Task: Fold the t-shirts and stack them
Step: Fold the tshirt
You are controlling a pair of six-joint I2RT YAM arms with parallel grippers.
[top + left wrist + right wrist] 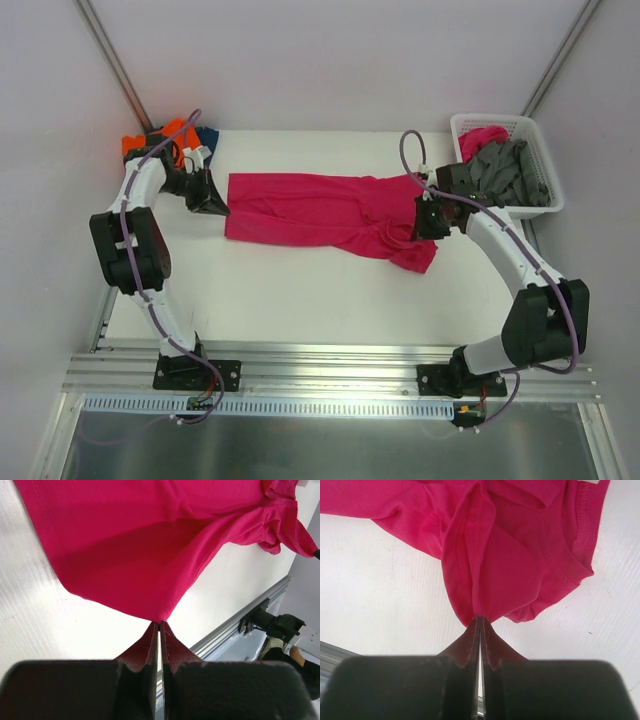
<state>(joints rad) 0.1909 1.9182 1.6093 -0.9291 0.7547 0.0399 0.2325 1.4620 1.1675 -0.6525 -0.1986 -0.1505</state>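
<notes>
The left gripper (159, 625) is pinched tight on one corner of the pink t-shirt (310, 210), and the right gripper (480, 620) is clamped on a bunched fold at its other end. The shirt stretches between them across the middle of the white table (300, 300). An orange shirt (165, 135) and a dark blue shirt (207, 137) sit at the far left corner, and grey shirts (510, 170) fill the basket (490, 120) at the far right.

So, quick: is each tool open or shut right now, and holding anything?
Left tool: shut, pinching a hem corner of the magenta-pink t-shirt.
Right tool: shut, pinching the same shirt's other end.
</notes>
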